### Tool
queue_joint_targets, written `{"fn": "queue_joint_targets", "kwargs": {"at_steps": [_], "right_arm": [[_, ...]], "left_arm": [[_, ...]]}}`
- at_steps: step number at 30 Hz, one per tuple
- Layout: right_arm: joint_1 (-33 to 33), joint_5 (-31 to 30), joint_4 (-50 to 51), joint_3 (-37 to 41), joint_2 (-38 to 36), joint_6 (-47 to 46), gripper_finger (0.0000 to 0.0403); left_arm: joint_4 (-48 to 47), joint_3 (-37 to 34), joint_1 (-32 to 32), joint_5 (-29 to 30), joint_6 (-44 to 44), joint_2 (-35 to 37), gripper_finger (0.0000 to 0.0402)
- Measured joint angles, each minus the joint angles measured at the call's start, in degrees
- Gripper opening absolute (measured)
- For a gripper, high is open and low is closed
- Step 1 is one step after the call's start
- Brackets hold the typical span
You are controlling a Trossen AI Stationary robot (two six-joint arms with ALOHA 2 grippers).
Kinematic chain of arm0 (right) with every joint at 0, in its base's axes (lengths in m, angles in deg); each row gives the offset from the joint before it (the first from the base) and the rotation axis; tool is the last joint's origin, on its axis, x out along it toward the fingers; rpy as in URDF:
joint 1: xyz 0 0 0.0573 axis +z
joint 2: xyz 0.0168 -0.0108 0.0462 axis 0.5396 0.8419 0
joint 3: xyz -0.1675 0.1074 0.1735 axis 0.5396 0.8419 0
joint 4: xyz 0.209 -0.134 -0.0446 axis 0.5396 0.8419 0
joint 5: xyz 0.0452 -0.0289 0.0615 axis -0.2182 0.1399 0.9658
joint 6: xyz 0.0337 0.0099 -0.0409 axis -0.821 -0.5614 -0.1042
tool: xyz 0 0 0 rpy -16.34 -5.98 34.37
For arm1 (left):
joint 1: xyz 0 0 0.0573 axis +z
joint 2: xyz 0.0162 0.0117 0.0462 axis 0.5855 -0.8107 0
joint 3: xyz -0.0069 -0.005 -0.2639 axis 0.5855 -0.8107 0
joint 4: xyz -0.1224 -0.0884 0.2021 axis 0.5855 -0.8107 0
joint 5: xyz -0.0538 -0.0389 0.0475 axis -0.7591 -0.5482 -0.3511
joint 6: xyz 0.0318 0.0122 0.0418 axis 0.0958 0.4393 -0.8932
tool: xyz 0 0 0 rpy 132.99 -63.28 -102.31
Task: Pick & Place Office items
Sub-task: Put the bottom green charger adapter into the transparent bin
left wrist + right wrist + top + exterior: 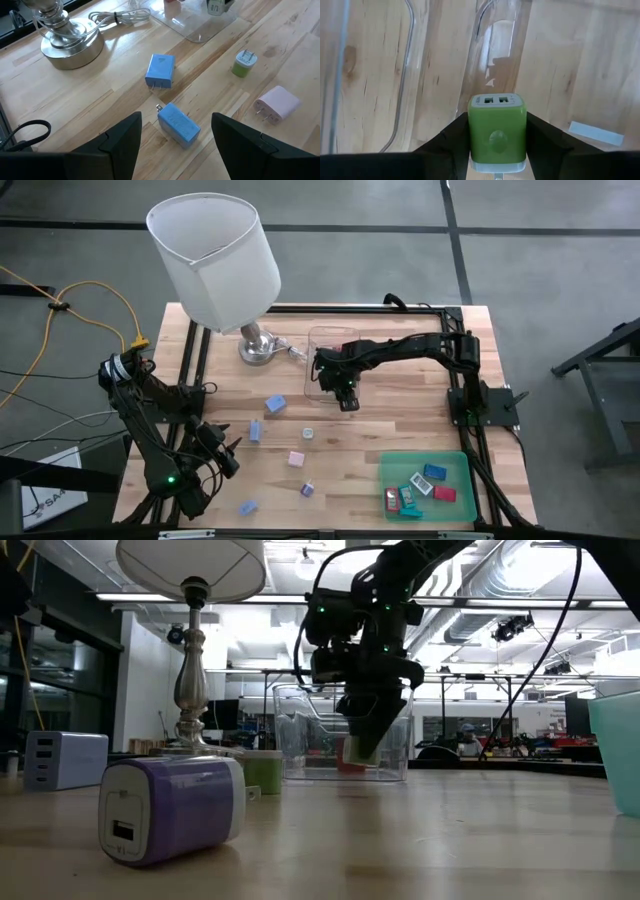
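My right gripper [347, 402] is shut on a green charger block [496, 131] just inside the near wall of the clear plastic box [330, 350]; the low view shows them behind the box's front wall. My left gripper [175, 137] is open near the table's left near part, above a light blue block [178, 125]. Lying loose on the wood are a blue block [161, 71], a green-and-white block [244, 64], a pink one [277, 103] and a purple one [170, 808]. Several more lie in the green tray [395, 465]. My right gripper pinches the green charger block by two opposite side faces [472, 137], one finger [452, 142] on each side. The fingers point down from above. The block's port face [496, 101] points away from the wrist, and the low view shows the block [355, 752] lifted clear of the table.
A lamp with a white shade [215, 255] and metal base [257, 348] stands at the far left, its cord beside the box. A light blue multi-port block [65, 758] sits at the left. Bare wood lies between the box and the tray.
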Motion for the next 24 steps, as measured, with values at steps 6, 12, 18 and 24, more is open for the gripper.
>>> {"fn": "queue_joint_targets", "kwargs": {"at_steps": [6, 12, 18, 24], "right_arm": [[0.0, 0.0, -0.3, 0.0, 0.0, 0.2, 0.0162], [0.0, -0.1, -0.3, 0.0, 0.0, 0.2, 0.0166], [0.0, -0.1, -0.4, 0.0, 0.0, 0.2, 0.0162], [0.0, -0.4, -0.4, 0.1, -0.5, 0.2, 0.0162]], "left_arm": [[0.0, 0.0, 0.0, 0.0, 0.0, 0.0, 0.0232], [0.0, 0.0, 0.0, 0.0, 0.0, 0.0, 0.0232], [0.0, 0.0, 0.0, 0.0, 0.0, 0.0, 0.0232], [0.0, 0.0, 0.0, 0.0, 0.0, 0.0, 0.0232]]}}
